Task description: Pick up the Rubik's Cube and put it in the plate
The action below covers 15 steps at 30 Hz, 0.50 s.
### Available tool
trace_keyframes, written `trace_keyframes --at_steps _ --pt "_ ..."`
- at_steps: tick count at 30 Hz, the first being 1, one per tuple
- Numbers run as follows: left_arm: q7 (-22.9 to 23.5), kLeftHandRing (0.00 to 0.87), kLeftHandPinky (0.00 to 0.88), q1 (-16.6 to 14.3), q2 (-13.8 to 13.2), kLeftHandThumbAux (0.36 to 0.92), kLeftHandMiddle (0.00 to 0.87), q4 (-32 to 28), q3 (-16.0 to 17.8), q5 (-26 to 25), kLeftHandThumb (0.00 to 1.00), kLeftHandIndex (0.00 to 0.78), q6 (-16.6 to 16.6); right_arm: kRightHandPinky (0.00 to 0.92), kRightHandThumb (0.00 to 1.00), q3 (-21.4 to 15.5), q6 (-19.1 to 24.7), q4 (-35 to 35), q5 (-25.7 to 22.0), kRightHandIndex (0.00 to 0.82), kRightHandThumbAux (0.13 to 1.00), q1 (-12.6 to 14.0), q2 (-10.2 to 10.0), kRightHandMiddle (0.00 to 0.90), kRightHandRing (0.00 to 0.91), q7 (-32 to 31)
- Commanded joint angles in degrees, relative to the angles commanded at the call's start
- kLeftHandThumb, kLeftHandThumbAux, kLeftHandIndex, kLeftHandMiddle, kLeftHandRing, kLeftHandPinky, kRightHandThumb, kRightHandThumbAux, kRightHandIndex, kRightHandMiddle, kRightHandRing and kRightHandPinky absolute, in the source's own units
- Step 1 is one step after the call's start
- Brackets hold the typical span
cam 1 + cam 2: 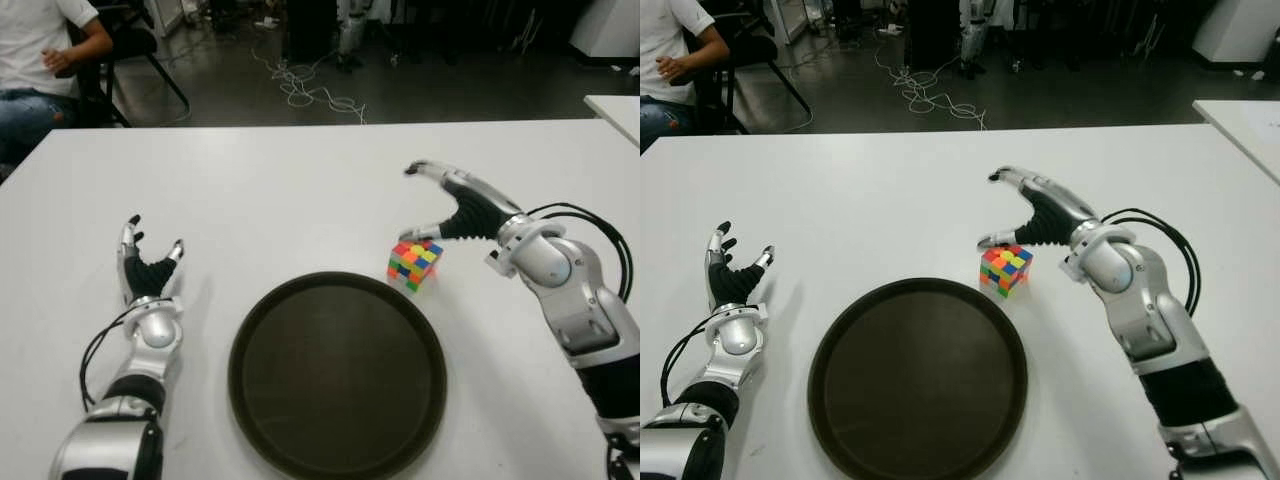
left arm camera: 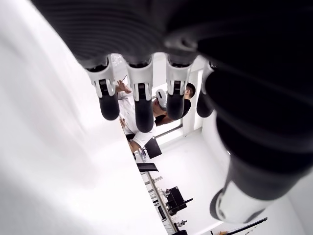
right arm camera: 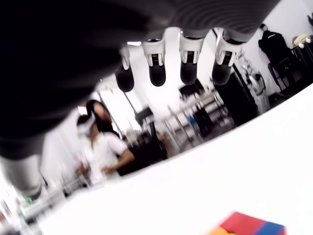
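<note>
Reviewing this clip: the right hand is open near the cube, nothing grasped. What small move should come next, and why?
Probably lower the right hand a little and close its fingers around the Rubik's Cube. The hand hovers open just behind and above the cube, which sits on the table beside the plate's far right rim. The left hand shows open, left of the plate.

You have nothing to read here: no text, label, brand, number or sign can be made out in any view. The Rubik's Cube (image 1: 414, 264) shows you only plain coloured squares, the plate (image 1: 337, 375) is unmarked, and the table (image 1: 300, 190) carries no print. The robot hands bear no legible marking either.
</note>
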<state>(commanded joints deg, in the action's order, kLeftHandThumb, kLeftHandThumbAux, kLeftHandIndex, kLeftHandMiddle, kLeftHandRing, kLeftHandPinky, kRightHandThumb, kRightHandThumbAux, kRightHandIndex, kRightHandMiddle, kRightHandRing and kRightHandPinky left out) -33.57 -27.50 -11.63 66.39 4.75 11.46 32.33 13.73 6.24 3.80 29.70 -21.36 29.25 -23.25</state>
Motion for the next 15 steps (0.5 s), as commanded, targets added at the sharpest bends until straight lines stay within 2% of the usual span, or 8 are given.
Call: trace_keyframes --at_steps 5,8,15 --pt "-0.24 0.124 0.123 -0.07 0.08 0.779 0.114 0.01 -0.12 0.13 0.0 0.086 -0.17 0.0 0.0 1.02 -1.68 -1.12 2.03 0.0 0.464 -0.09 0.38 0.0 0.0 0.84" --pt "-0.49 0.119 0.099 -0.14 0.1 0.787 0.115 0.02 -0.23 0.26 0.0 0.084 -0.44 0.0 0.0 1.4 -2.1 -1.38 2.85 0.0 0.448 -0.33 0.44 0.0 0.0 0.8" --pt "-0.73 0.099 0.072 -0.34 0.22 0.793 0.106 0.21 -0.41 0.27 0.0 0.085 -1.05 0.0 0.0 2.58 -0.98 -2.39 5.56 0.0 0.446 -1.1 0.06 0.0 0.0 0.84"
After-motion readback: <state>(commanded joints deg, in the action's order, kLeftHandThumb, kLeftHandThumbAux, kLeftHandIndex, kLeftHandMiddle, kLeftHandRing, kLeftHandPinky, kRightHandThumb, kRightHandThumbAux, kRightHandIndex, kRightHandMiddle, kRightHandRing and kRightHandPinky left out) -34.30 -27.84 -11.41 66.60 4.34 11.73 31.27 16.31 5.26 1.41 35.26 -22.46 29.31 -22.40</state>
